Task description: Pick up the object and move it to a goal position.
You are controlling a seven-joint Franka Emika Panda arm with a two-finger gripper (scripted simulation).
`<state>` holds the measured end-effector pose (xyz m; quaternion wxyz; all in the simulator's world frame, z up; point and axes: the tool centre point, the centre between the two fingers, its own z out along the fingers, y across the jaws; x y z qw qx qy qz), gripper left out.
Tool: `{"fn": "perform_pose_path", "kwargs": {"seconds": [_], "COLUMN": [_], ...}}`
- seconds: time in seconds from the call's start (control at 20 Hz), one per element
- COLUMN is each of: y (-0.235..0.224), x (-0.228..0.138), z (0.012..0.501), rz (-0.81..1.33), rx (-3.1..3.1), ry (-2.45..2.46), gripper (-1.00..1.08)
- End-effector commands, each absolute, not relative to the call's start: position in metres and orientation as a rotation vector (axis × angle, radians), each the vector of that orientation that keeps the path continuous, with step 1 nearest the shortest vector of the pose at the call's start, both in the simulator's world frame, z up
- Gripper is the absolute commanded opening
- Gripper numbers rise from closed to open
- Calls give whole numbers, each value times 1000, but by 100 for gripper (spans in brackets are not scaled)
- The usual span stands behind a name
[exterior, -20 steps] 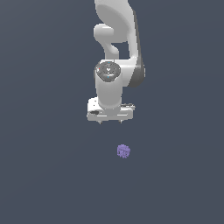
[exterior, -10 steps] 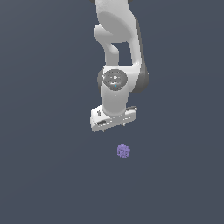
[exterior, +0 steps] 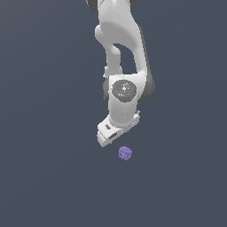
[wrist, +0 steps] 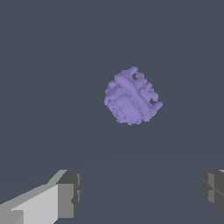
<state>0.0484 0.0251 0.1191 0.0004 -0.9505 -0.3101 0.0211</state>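
The object is a small lumpy lavender-purple chunk (exterior: pixel 125 153) lying on the dark grey floor. It also shows in the wrist view (wrist: pixel 131 96), clear of the fingers. My white gripper (exterior: pixel 114 138) hangs just above it and slightly toward the exterior view's left, its hand turned at an angle. In the wrist view my gripper (wrist: pixel 142 192) is open and empty: one fingertip (wrist: pixel 69 194) and the other fingertip (wrist: pixel 213 187) stand wide apart, with the object beyond the gap between them and not touched.
A plain dark grey floor (exterior: pixel 48 177) fills both views. The white arm (exterior: pixel 119 48) rises above the gripper to the top edge of the exterior view. No other objects show.
The gripper has come down toward the object, shifted a little toward the exterior view's right, and its hand has rotated. The object has not moved.
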Motion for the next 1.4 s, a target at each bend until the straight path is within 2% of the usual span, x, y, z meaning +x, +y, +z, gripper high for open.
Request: {"fn": "perform_pose_path", "kwargs": {"seconds": [0.0,0.7,1.35], "y": [30,51,58], "x": [55,89,101], "z": [115,96,89], "rz": [60,19,0], "rx": [-2944,-2667,-2539], "ry": [-1093,-1659,-1850], "gripper": [100,100,100]}}
